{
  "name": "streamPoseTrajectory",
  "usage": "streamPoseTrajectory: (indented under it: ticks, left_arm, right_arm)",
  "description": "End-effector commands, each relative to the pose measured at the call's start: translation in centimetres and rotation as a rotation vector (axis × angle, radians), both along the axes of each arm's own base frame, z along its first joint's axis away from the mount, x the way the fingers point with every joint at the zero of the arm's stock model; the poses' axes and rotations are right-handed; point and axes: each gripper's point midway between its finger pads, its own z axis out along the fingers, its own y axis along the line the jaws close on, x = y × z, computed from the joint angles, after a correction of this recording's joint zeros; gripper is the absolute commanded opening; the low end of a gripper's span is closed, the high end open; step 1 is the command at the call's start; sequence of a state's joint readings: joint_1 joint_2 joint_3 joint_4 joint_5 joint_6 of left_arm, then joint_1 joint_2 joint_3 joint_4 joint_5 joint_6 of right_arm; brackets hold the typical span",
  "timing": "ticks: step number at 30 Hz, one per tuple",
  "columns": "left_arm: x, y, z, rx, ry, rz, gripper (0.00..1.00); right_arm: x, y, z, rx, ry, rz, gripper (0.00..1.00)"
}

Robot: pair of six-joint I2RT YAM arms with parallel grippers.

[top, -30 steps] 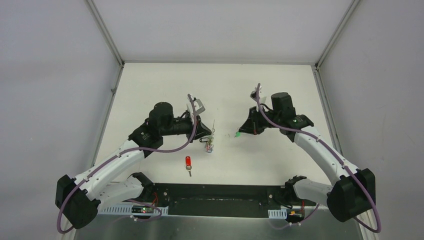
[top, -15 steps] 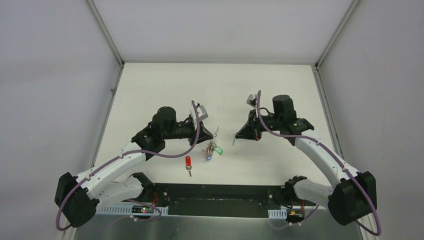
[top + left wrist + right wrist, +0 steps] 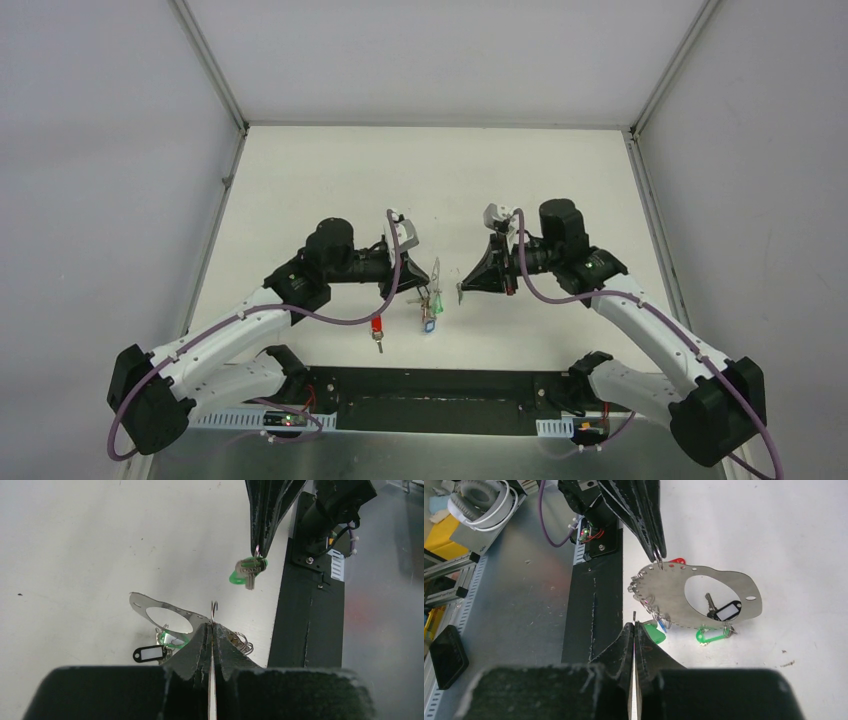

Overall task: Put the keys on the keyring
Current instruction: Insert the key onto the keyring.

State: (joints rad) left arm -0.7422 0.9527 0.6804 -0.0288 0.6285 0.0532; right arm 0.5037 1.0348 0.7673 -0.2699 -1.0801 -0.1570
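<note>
Top view: the left end effector, closed, pinches the keyring edge-on. The right end effector is just right of it.

Left wrist view: the right end effector grips the green key, which hangs blade-down.

Right wrist view: the keyring's holed rim faces the key, close by.

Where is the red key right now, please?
In the top view, the red key lies on the table, left of centre, just left of the keyring, near the front edge.
</note>
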Motion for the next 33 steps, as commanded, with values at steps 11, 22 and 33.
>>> streamPoseTrajectory:
  ticks: [11,22,33]
  left_arm:
    - [-1.4,-1.0,2.9,-0.079,-0.127,-0.087,0.0]
    - [-1.9,-1.8,2.6,-0.064,-0.127,-0.111,0.0]
    - [-2.0,-2.2,2.2,-0.041,-0.117,-0.109,0.0]
  right_arm:
    - [-1.5,2.8,2.8,0.076,-0.194,0.106,0.0]
    - [-0.8,3.5,2.9,0.051,-0.246,0.064,0.0]
    - [-0.4,4.1,3.2,0.057,-0.263,0.056,0.0]
